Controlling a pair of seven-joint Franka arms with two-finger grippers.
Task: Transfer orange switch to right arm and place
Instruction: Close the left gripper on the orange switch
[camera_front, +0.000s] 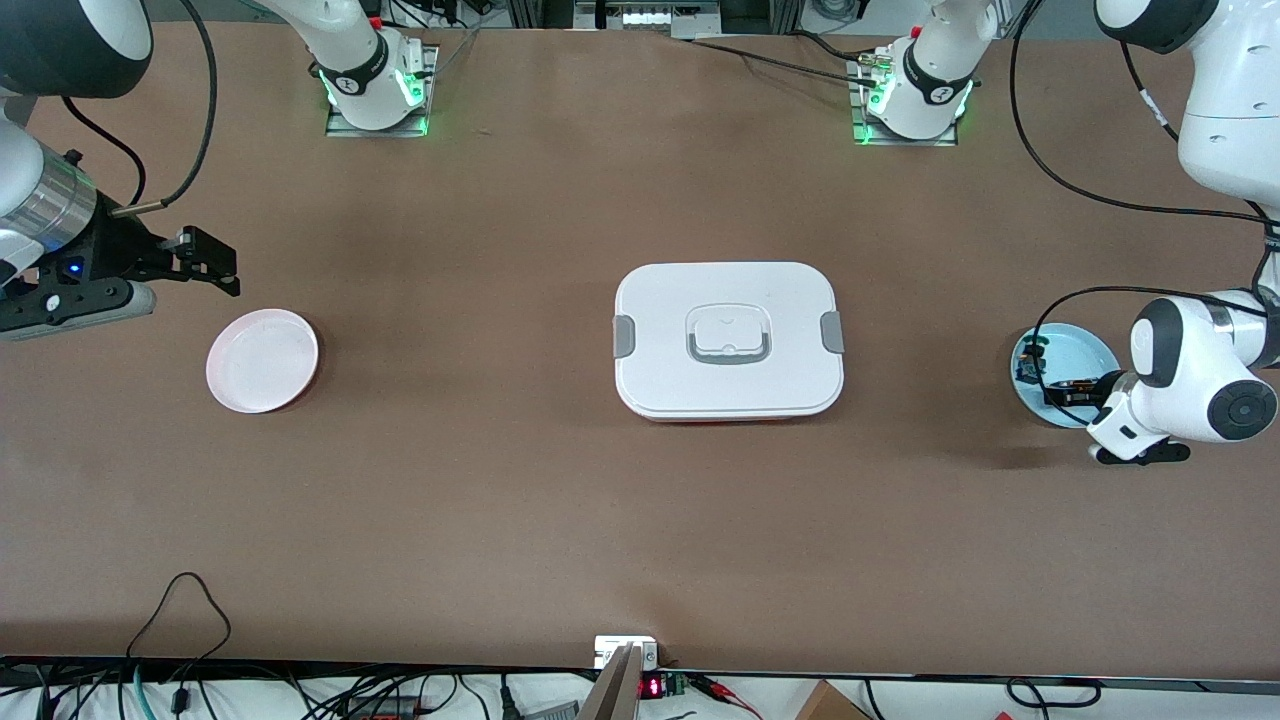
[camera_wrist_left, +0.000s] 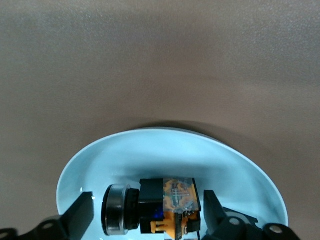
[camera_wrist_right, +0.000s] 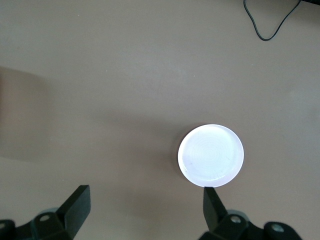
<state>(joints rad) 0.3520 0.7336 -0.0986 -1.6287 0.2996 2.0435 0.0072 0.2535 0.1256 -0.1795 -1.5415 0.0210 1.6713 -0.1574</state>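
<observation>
The orange switch (camera_wrist_left: 170, 205), a black block with an orange face and a silver ring at one end, lies on its side in a light blue plate (camera_wrist_left: 100, 160) at the left arm's end of the table. My left gripper (camera_wrist_left: 147, 202) is down in that plate (camera_front: 1085, 350) and open, one finger on each side of the switch with a small gap on both sides. In the front view the switch shows beside the left gripper's fingers. My right gripper (camera_front: 222, 270) waits open and empty in the air at the right arm's end, close to a pale pink plate (camera_front: 262, 360).
A white lidded box (camera_front: 728, 340) with grey clips stands in the middle of the table. The right wrist view shows the pink plate (camera_wrist_right: 211, 155) on bare table.
</observation>
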